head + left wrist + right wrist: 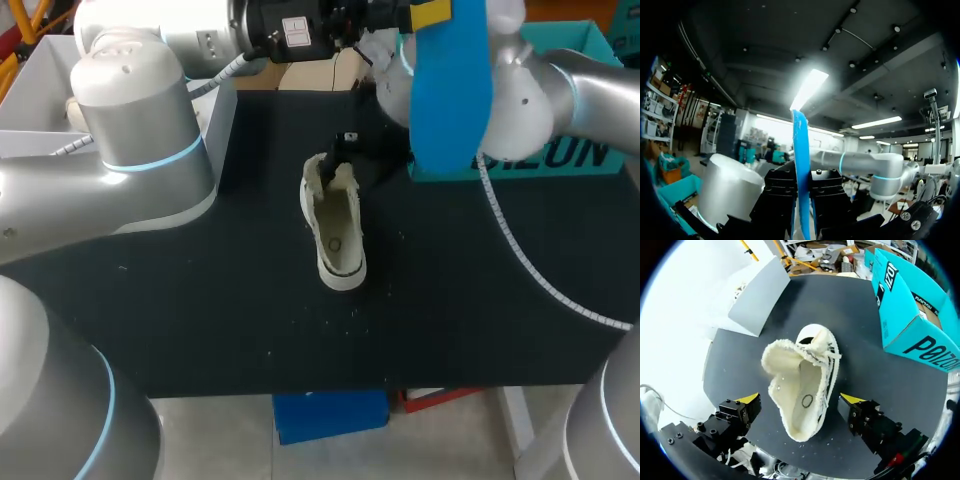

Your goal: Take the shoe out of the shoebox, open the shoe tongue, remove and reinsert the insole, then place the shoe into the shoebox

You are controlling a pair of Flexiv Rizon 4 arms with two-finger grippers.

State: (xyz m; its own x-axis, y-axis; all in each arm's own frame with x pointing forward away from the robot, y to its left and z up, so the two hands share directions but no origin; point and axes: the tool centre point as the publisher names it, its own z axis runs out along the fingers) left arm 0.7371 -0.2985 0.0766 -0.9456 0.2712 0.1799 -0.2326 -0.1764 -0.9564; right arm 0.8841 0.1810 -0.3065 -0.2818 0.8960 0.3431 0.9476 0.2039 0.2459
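Sitting unboxed on the black desk [200, 300], the cream fleece-lined shoe [335, 235] gapes, tongue open. The left hand [802, 210] pinches the flat blue insole [801, 150]; the right hand [801, 400] is spread. Reinserting and boxing remain.

Left arm [130, 120], right arm [575, 95]: rounded silver-grey casings, pale blue light rings at joints. White ribbed cable [515, 245] along the right arm; grey hose [222, 72] into black wrist block [300, 30] bearing white labels. Right gripper [800, 400]: black fingers, hex screws, yellow tips.

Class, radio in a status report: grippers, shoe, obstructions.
Left gripper shut on insole, raised. Right gripper open above shoe. Shoe on table, insole out. No obstruction.
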